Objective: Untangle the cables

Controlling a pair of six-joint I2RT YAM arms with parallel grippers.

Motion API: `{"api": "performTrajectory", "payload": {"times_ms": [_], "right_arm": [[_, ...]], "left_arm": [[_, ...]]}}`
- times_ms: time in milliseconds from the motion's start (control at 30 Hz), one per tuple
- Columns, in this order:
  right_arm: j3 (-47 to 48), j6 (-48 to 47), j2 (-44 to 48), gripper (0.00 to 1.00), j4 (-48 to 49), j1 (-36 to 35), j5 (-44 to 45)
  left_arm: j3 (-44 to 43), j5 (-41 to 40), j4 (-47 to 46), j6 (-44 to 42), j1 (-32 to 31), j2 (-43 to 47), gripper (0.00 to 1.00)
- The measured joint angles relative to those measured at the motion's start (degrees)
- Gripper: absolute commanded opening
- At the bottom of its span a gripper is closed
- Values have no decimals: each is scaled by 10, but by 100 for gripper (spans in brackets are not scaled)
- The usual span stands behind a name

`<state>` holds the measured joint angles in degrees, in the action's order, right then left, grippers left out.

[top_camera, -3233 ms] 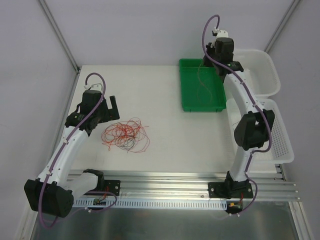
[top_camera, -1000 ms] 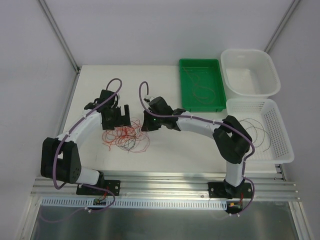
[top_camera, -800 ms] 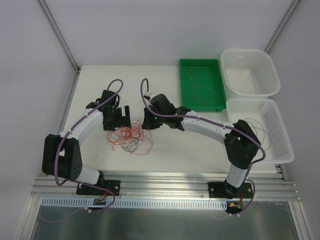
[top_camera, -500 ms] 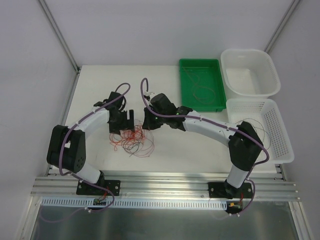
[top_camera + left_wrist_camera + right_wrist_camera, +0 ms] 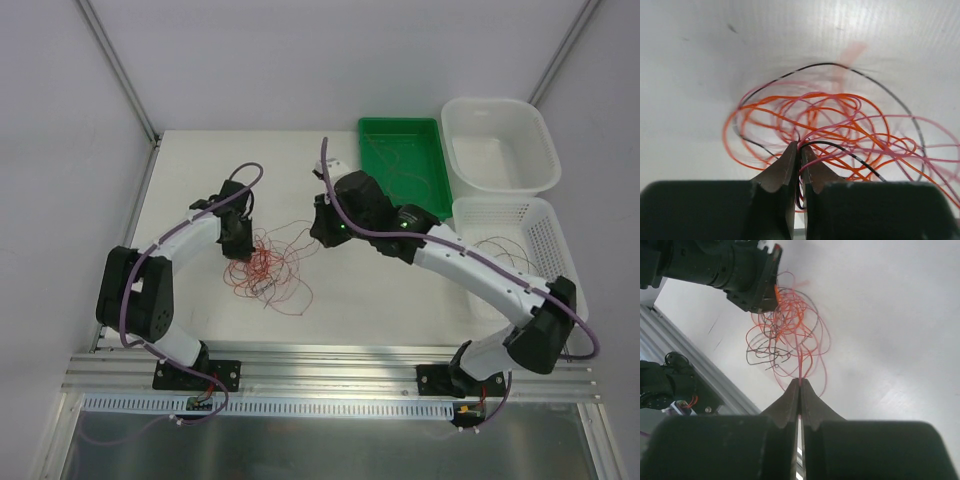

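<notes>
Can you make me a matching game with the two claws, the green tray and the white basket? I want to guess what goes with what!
1 left claw
2 right claw
3 tray
4 basket

A at the table's right edge
B shut on one reddish cable
C shut on several cables, one black
D at the back, beside the tub

Pairs: 1-C, 2-B, 3-D, 4-A

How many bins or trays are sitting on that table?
3: a green tray at the far side, a white tub to its right, and a white basket with holes, nearer than the tub. None seems hidden.
</notes>
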<state>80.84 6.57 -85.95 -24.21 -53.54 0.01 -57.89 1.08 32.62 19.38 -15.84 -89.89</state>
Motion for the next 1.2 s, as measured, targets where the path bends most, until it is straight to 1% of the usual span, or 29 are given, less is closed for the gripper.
{"api": "performTrajectory", "payload": {"times_ms": [133, 333, 500, 567, 633, 700, 733, 767, 867, 1000, 1100, 1200], "right_arm": [[2, -25, 72, 1, -36, 19, 49], [-14, -44, 161, 1, -71, 76, 101], [-56, -47, 202, 1, -94, 122, 111], [-75, -47, 205, 1, -102, 129, 107], [-96, -44, 200, 3, -103, 130, 89], [-118, -37, 188, 17, -99, 130, 71], [-132, -30, 178, 28, -95, 130, 62], [-146, -21, 165, 50, -94, 129, 53], [-183, -8, 120, 71, -94, 122, 40], [-186, -23, 65, 73, -107, 78, 36], [-144, -50, 42, 73, -114, 47, 22], [-93, -80, 24, 69, -82, 43, -8]], "left_arm": [[-1, -51, 8, -8, 17, 28, 4], [-1, -111, 9, -12, 44, 64, 4], [-1, -135, 13, -17, 69, 74, 5], [-1, -137, 14, -18, 77, 81, 5], [-1, -138, 16, -19, 80, 87, 5], [-1, -134, 18, -20, 80, 91, 5], [-1, -131, 19, -20, 80, 93, 5], [-1, -126, 20, -20, 80, 95, 5], [-1, -111, 21, -20, 80, 103, 5], [-1, -83, 21, -23, 80, 113, 5], [-1, -64, 21, -24, 80, 115, 5], [-1, -55, 21, -25, 80, 116, 5]]}}
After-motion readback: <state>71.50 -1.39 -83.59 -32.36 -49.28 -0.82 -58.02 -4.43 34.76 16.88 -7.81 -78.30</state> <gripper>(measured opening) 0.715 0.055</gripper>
